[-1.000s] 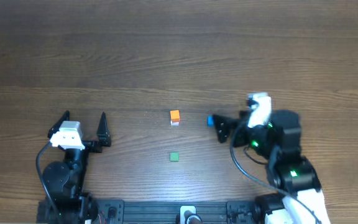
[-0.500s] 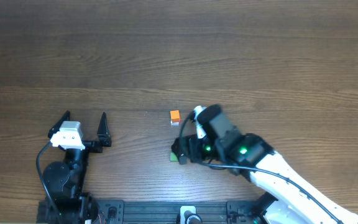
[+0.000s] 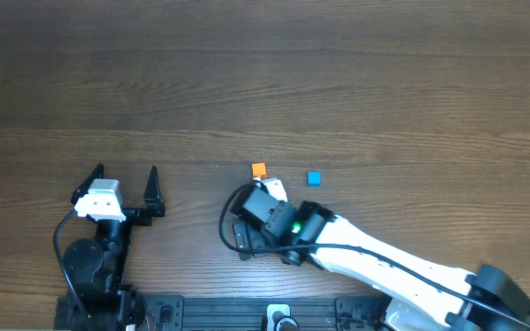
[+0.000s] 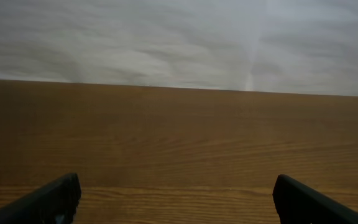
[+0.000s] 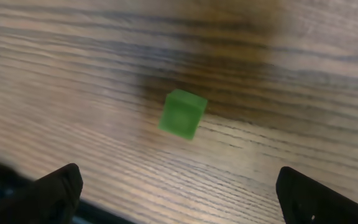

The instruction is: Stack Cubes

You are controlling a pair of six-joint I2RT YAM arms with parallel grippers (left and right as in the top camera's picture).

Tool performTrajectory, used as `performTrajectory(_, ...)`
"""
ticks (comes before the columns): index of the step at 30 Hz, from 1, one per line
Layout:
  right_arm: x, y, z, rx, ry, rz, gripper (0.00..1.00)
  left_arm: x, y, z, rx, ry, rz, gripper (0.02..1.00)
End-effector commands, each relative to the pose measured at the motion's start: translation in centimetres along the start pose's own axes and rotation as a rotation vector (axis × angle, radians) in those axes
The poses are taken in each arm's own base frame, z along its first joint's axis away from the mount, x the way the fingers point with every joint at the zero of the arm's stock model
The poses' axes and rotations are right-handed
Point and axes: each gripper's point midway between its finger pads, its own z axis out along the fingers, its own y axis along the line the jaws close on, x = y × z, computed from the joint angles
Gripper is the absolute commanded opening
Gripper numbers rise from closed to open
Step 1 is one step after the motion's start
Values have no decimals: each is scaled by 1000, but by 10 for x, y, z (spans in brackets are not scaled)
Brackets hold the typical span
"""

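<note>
A small green cube (image 5: 183, 114) lies on the wooden table, ahead of my right gripper (image 5: 178, 169), whose fingers stand wide open and apart from it. From above, the right arm reaches across the middle and its gripper (image 3: 233, 232) covers the green cube's spot. An orange cube (image 3: 259, 170) sits just beyond the right wrist, and a blue cube (image 3: 314, 177) lies to its right on bare table. My left gripper (image 3: 124, 175) stands open at the left near its base, holding nothing (image 4: 176, 180).
The wooden table (image 3: 265, 83) stretches wide behind the cubes. Its front edge shows in the lower left corner of the right wrist view. Both arm bases and cables line the near edge.
The right arm swung from beside the blue cube leftward and nearer, and now hangs over the green cube. The blue cube stays on the table. The left arm has not moved.
</note>
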Motion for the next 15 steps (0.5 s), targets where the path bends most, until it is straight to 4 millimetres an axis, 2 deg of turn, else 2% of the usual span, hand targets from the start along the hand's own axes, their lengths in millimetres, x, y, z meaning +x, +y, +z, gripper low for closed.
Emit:
performTrajectory(1, -3, 0, 15, 72, 5, 90, 969, 1, 0, 0, 1, -3, 4, 1000)
performTrajectory(8, -1, 4, 26, 130, -14, 191, 958, 1, 0, 0, 1, -3, 4, 1000)
performTrajectory(15, 1, 4, 36, 167, -14, 219, 917, 1, 0, 0, 1, -3, 4, 1000)
